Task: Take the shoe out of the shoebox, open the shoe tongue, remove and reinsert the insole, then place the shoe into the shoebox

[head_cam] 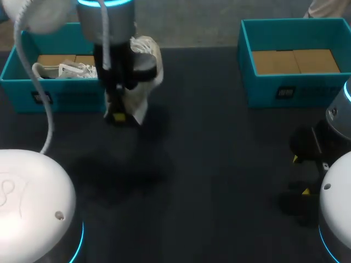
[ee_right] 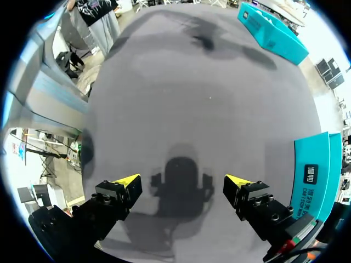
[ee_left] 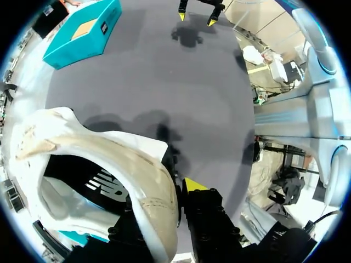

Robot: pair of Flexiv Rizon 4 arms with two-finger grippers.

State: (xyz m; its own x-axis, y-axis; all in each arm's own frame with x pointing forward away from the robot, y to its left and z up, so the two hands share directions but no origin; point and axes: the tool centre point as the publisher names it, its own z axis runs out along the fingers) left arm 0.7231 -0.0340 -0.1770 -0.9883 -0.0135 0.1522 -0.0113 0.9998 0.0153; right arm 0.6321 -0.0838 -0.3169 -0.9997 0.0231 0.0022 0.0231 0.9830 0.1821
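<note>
My left gripper [head_cam: 118,115] is shut on the side wall of a white shoe [head_cam: 145,74], which hangs toe-up above the table just right of the left teal shoebox [head_cam: 52,98]. In the left wrist view the cream shoe [ee_left: 109,159] fills the space beside the gripper [ee_left: 174,193]. One yellow-tipped finger [ee_left: 194,185] shows outside the wall and the other is hidden inside. A second white shoe [head_cam: 66,70] lies in the left shoebox. My right gripper [head_cam: 301,175] stands open and empty low over the table at the right; its fingers [ee_right: 126,182] are wide apart in the right wrist view.
A second teal box [head_cam: 296,60] with a cardboard floor stands at the back right; its wall [ee_right: 312,175] is beside my right gripper. Dark table [head_cam: 208,153] lies between the arms.
</note>
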